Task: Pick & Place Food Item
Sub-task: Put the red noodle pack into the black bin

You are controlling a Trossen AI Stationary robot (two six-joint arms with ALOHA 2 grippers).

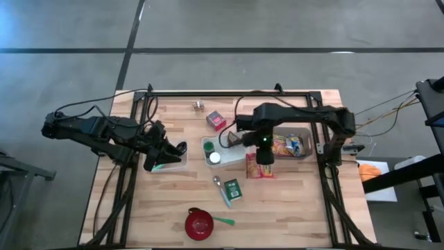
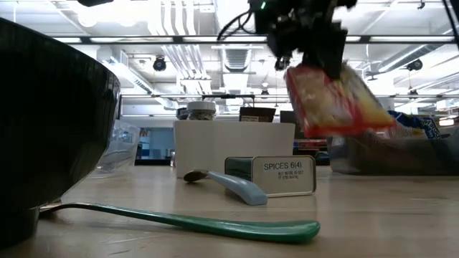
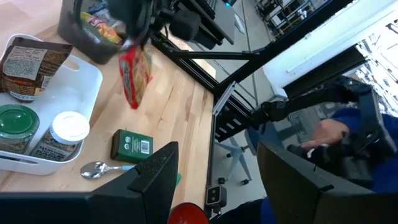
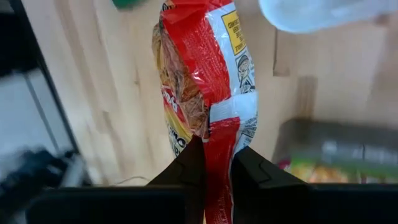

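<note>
Noodle packet [image 4: 205, 81] hangs pinched in right claw [image 4: 217, 158] beside snack-filled dark bin [image 1: 295, 132]; left claw [image 3: 214, 177] spread.

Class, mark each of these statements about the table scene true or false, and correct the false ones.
1. The right gripper is shut on the red noodle packet. True.
2. The noodle packet lies flat on the table. False: it hangs in the air.
3. The spice tin stands beside the blue spoon. True.
4. The red bowl sits inside the white tray. False: it stands apart, near the table's front edge.
5. The left gripper holds a jar. False: it is open and empty.
</note>
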